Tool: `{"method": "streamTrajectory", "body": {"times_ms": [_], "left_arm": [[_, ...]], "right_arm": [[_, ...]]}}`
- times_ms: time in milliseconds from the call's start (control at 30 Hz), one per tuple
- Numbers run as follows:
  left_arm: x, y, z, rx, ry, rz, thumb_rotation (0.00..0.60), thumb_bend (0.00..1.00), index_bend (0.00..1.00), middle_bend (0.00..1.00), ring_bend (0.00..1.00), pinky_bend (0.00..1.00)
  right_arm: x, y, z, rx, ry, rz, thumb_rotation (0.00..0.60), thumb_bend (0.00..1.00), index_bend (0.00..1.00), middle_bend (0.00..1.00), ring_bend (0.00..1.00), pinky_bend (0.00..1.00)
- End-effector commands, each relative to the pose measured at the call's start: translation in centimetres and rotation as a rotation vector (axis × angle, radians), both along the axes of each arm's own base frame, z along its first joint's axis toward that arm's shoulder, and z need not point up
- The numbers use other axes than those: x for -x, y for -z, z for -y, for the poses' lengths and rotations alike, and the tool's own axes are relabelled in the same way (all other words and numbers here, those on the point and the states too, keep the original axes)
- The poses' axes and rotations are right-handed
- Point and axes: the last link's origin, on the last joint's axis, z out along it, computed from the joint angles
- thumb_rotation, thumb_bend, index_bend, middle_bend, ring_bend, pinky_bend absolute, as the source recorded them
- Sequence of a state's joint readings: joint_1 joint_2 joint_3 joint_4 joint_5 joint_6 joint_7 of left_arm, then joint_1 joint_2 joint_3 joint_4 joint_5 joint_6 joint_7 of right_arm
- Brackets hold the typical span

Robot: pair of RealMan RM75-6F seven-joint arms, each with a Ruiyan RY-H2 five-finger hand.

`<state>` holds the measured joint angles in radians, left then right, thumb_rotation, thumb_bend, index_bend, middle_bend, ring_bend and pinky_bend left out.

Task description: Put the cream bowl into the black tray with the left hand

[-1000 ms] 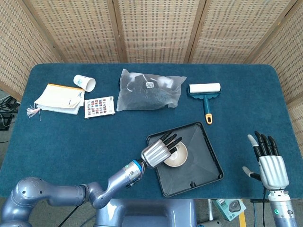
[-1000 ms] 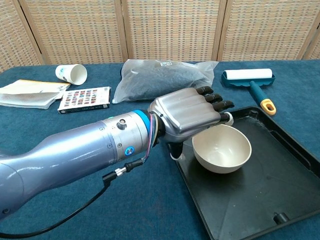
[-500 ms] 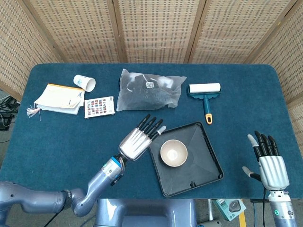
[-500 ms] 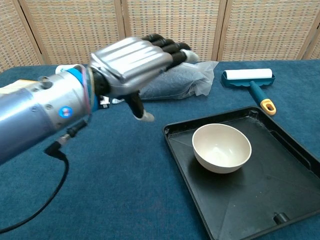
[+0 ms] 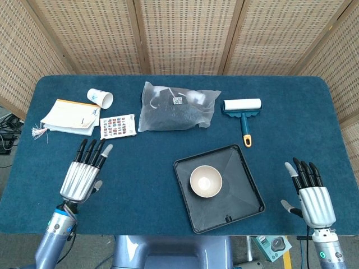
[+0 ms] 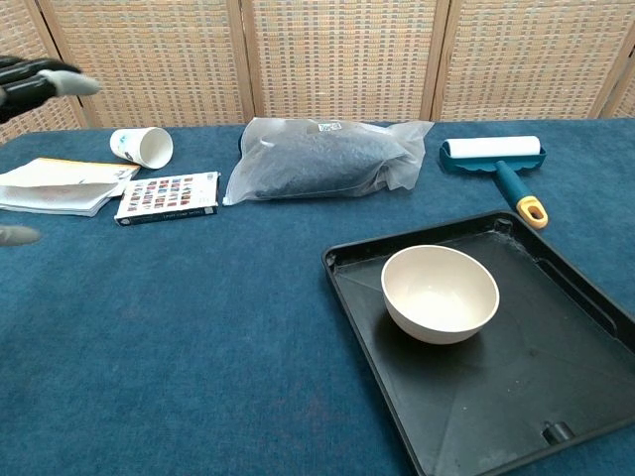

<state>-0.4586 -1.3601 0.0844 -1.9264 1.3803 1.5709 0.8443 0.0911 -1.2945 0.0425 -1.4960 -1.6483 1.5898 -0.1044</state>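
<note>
The cream bowl (image 5: pixel 206 181) (image 6: pixel 440 294) stands upright inside the black tray (image 5: pixel 239 190) (image 6: pixel 556 367), toward the tray's left half, with nothing touching it. My left hand (image 5: pixel 83 171) hovers far to the left over the blue cloth, fingers spread and holding nothing; in the chest view only its fingertips (image 6: pixel 35 81) show at the upper left edge. My right hand (image 5: pixel 311 193) is at the table's front right corner, fingers spread and holding nothing.
A paper cup (image 5: pixel 101 98) on its side, a booklet (image 5: pixel 70 117), a card pack (image 5: pixel 118 126), a clear bag of dark stuff (image 5: pixel 176 106) and a lint roller (image 5: pixel 242 111) lie across the far half of the table.
My left hand has let go of the bowl in the tray and drawn back far to the left. The bowl has stayed put. The right hand barely shifted.
</note>
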Motion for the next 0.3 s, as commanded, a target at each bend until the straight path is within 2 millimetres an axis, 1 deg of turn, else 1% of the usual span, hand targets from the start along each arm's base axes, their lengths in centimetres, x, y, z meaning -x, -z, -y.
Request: {"method": "streamTrajectory", "body": {"times_ms": [33,167,300], "left_arm": [[2.9,-1.4,2.4,-0.021,-0.071,0.027,0.600,0.13,0.00,0.00,0.00,0.00],[5.6,-1.8,4.6,-0.038,-0.121,0.077,0.600,0.13,0.00,0.00,0.00,0.00],[6.9,-2.3,5.3,-0.062,-0.126,0.113,0.600,0.13,0.00,0.00,0.00,0.00]], "right_arm": [[-0.2,0.1,-0.1,-0.003,-0.004,0.000,0.600,0.17,0.08,0.00,0.00,0.00],[-0.4,0.0,-0.1,-0.005,-0.012,0.005,0.600,0.16,0.08,0.00,0.00,0.00],[-0.5,0.2,-0.2,-0.015,-0.015,0.004,0.600,0.17,0.08,0.00,0.00,0.00]]}}
